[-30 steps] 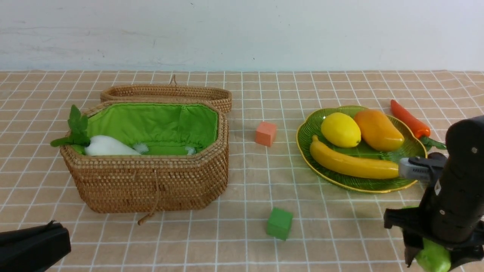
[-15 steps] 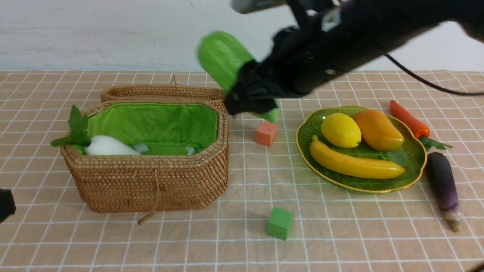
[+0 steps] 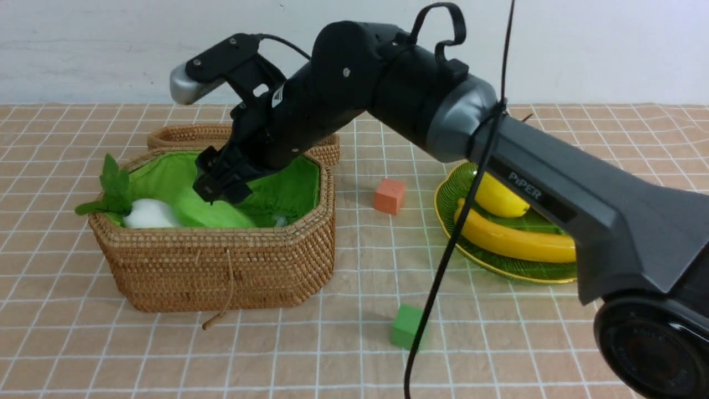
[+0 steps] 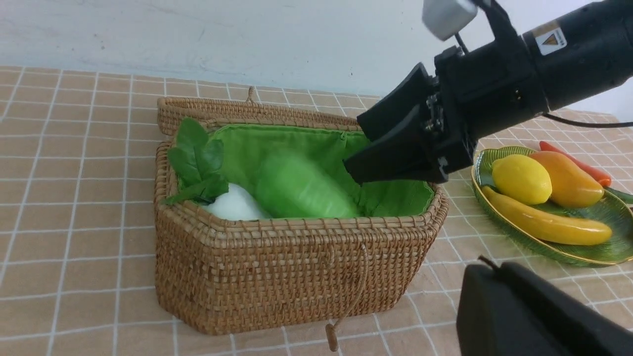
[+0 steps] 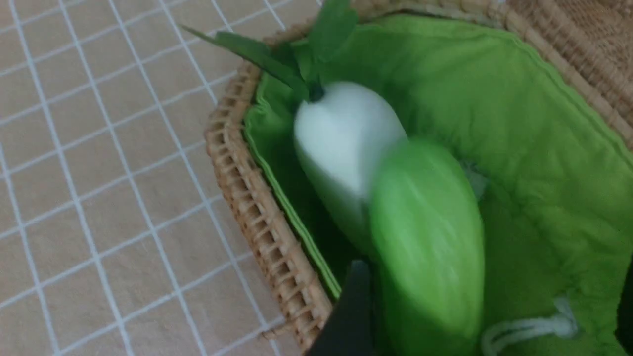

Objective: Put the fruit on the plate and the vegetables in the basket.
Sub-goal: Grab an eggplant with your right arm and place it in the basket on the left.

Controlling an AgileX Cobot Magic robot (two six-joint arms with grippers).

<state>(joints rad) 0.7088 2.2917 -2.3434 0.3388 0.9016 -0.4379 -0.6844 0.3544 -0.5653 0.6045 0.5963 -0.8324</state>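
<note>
Now | basket: radish, gourd (blurred) | plate: banana, lemon, mango

Bright, even light gives only faint, soft shadows beside the basket and green cube. The gourd is smeared by motion blur; the right wrist view is soft overall.

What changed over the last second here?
The right gripper carried the gourd from the robot's near right over to the basket and let it go; it is now inside beside the radish, jaws open above. Radish, fruit, plate, orange cube and green cube stayed put.
</note>
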